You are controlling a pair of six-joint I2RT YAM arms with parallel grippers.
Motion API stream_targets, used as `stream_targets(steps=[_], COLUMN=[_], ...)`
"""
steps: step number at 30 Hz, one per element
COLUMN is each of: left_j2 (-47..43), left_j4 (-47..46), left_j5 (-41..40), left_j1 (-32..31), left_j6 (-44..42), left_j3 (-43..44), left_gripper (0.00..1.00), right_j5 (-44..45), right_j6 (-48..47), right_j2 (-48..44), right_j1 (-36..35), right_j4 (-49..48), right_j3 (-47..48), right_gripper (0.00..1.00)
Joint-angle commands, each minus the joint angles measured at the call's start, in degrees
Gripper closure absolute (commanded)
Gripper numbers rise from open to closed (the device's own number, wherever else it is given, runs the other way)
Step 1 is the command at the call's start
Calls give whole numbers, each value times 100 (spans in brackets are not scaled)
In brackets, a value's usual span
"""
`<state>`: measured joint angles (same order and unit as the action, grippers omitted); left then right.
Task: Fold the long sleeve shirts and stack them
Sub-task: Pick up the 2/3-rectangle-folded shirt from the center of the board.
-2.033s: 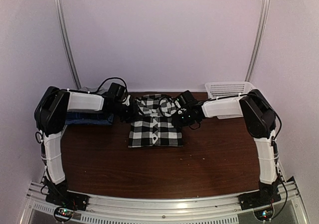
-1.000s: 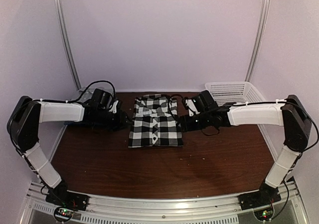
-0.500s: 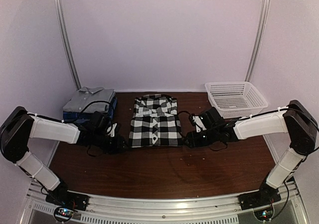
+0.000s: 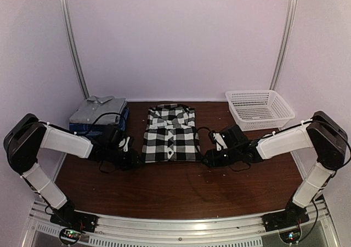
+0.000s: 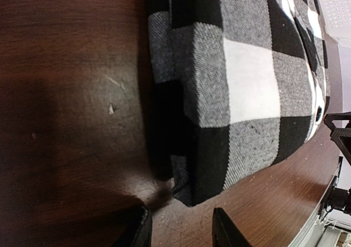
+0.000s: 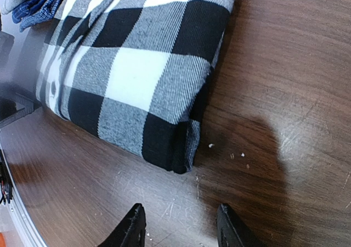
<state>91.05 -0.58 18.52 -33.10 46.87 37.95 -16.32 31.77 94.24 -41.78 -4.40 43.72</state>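
Note:
The black-and-white plaid shirt [image 4: 170, 134] lies folded in a neat rectangle at the middle of the table. My left gripper [image 4: 135, 158] is open and empty just off its near left corner, which shows in the left wrist view [image 5: 192, 186]. My right gripper [image 4: 207, 160] is open and empty just off its near right corner, which shows in the right wrist view [image 6: 175, 153]. Neither touches the cloth. A folded light grey shirt [image 4: 97, 109] lies on top of folded dark blue shirts [image 4: 101, 127] at the back left.
A white mesh basket [image 4: 259, 108] stands at the back right. The brown wooden table [image 4: 181, 186] runs bare toward the near edge. White crumbs [image 6: 230, 153] lie on the wood by the right corner. Walls close in on three sides.
Both arms have swung from the shirt's collar end down its sides to its near corners over two seconds. The plaid shirt has stayed put. The grey shirt stack has come into view.

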Motion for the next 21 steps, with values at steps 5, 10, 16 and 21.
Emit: stream_targets(steps=[5, 10, 16, 21], left_j2=[238, 321, 401, 470], left_j4=[-345, -355, -355, -355], left_j5=[-92, -80, -73, -60], left_j1=[-47, -56, -69, -89], left_j6=[26, 32, 58, 45], left_j3=[199, 245, 321, 399], left_gripper=[62, 65, 71, 81], right_j5=[-126, -155, -169, -221], right_j6=[232, 342, 427, 450], right_j2=[413, 656, 836, 893], right_j1=[-23, -21, -22, -18], right_j4=[-694, -996, -1197, -1298], right_j3=[-121, -127, -132, -154], right_gripper=[55, 55, 57, 61])
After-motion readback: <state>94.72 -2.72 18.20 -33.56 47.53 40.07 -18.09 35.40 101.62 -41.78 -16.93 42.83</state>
